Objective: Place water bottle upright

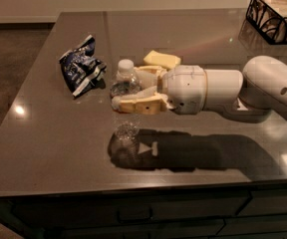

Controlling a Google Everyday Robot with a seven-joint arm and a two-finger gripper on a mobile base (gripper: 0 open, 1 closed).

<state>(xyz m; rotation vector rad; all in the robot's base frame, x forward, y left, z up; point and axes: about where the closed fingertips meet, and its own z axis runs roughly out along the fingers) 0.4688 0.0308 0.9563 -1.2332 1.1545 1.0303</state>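
**Q:** What does the view show, read from left to right?

**A:** A crumpled blue-and-white foil snack bag (pixel 81 66) lies at the left of the dark worktop (pixel 59 153). Just to its right is the water bottle (pixel 125 74), cap up, its clear body clasped between the two tan fingers of the gripper (pixel 123 89). The gripper reaches in sideways from the right, low over the worktop. Behind the gripper lies a pale yellow sponge (pixel 162 59). At the far right rear sits a black wire basket (pixel 268 28).

**Q:** Does the bottle's base rest on the worktop?

**A:** Its clear lower end shows below the near finger, close to the surface. Whether it touches cannot be told.

**Q:** What could go wrong from here?

**A:** As a judgement: if the fingers part while the base is off the surface or tilted, the light bottle could drop and topple. A finger catching the ribs on the way out could also tip it toward the snack bag.

**Q:** How many of each thing?

**A:** One snack bag, one water bottle, one gripper, one sponge and one wire basket.
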